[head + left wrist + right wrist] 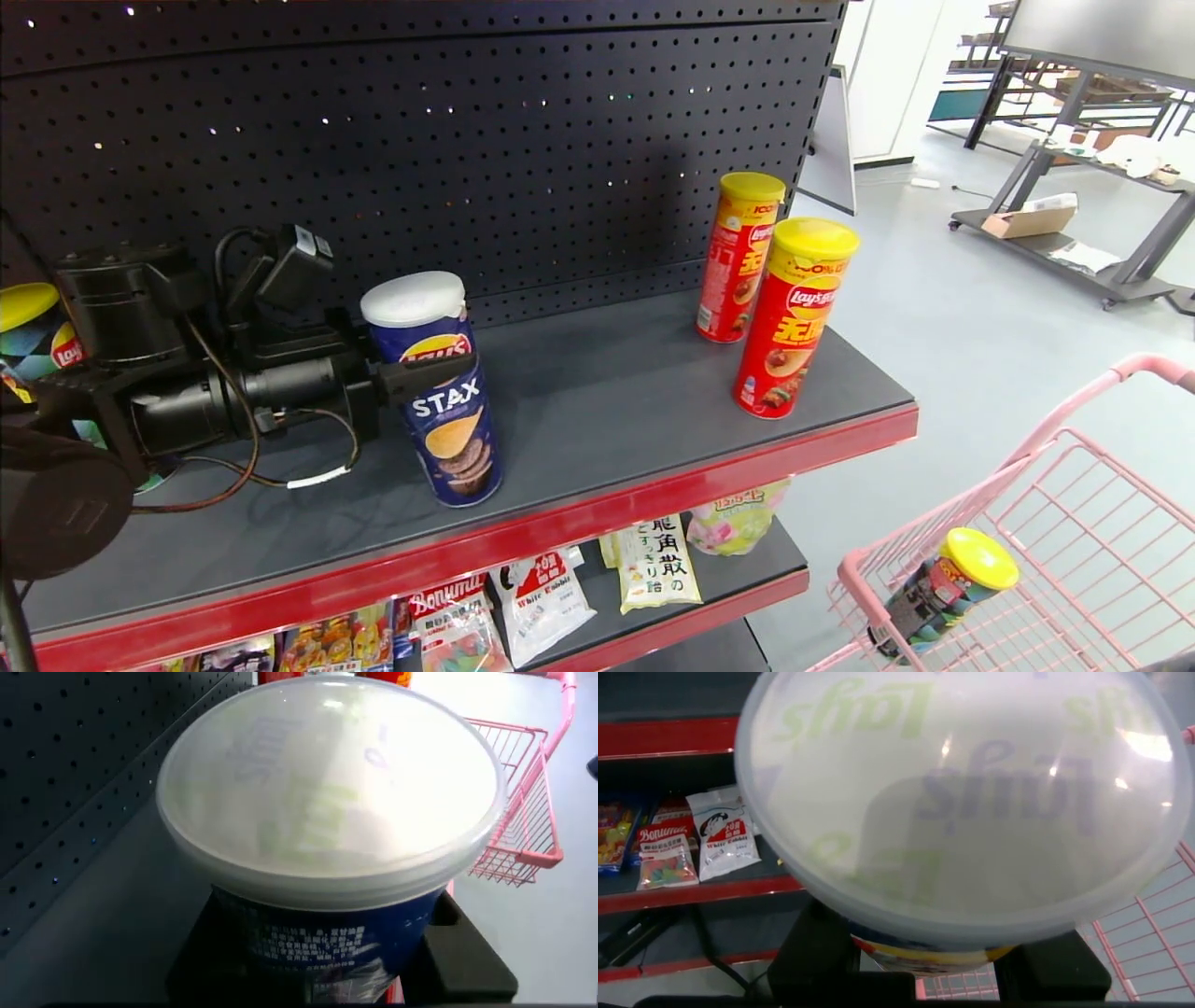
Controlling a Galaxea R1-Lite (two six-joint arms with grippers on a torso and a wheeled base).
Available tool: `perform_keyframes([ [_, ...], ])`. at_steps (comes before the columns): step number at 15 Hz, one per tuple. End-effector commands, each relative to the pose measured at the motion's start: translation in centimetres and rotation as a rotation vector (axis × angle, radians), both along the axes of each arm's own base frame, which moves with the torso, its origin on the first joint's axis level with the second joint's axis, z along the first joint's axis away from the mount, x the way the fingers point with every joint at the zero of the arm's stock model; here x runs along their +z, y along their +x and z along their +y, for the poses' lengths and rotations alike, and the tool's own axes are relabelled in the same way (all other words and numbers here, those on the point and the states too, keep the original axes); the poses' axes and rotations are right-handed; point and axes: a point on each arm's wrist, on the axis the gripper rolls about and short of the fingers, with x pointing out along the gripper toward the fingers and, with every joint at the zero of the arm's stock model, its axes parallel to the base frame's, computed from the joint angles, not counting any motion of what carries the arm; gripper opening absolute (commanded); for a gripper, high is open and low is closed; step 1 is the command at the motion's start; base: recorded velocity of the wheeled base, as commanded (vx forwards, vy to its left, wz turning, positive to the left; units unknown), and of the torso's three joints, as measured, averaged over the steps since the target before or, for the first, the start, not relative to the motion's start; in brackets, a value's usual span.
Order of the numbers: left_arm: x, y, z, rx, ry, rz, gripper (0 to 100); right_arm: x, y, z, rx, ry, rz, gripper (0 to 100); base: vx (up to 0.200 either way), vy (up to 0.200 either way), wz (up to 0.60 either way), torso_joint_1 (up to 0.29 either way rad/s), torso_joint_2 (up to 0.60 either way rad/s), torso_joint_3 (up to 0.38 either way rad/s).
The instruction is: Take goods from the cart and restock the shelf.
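Observation:
A blue chip can [439, 392] with a white lid stands upright on the grey shelf board [607, 411], left of the middle. My left gripper [425, 375] comes in from the left and is shut on the blue can's [322, 812] upper half, one finger [411, 378] crossing its front. Two red cans [792, 317] with yellow lids stand at the shelf's right end. My right gripper [929, 966] is shut on another chip can [962, 803], seen from above its clear lid. A yellow-lidded can [948, 583] sits tilted at the pink cart's [1074, 523] near corner.
The black pegboard back wall [467, 121] rises behind the shelf, whose front edge is red [560, 532]. Snack bags [541, 597] lie on the lower shelf [701, 849]. Another can [33, 327] stands at the far left behind the arm. Free shelf surface lies between the blue and red cans.

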Motion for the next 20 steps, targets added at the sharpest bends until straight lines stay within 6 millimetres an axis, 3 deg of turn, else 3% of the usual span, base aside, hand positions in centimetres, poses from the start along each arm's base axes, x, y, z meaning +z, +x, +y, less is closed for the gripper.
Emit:
perform_keyframes([
  [1, -0.3, -0.1, 0.0, 0.0, 0.008, -0.001, 0, 0.2, 0.1, 0.0, 0.001, -0.002, 0.005, 0, 0.0, 0.0, 0.0, 0.0, 0.0, 0.0],
  [15, -1.2, -2.0, 0.3, -0.002, 0.017, 0.037, 0, 0.3, 0.1, 0.1, 0.003, -0.002, 0.006, 0, 0.0, 0.0, 0.0, 0.0, 0.0, 0.0],
  [16, -1.3, -2.0, 0.3, 0.001, 0.017, 0.04, 100, 0.3, 0.1, 0.0, 0.003, -0.001, 0.005, 0, 0.0, 0.0, 0.0, 0.0, 0.0, 0.0],
  [20, -1.1, -2.1, 0.3, 0.008, 0.017, 0.032, 100, 0.3, 0.1, 0.0, 0.001, 0.0, 0.0, 0, 0.0, 0.0, 0.0, 0.0, 0.0, 0.0],
])
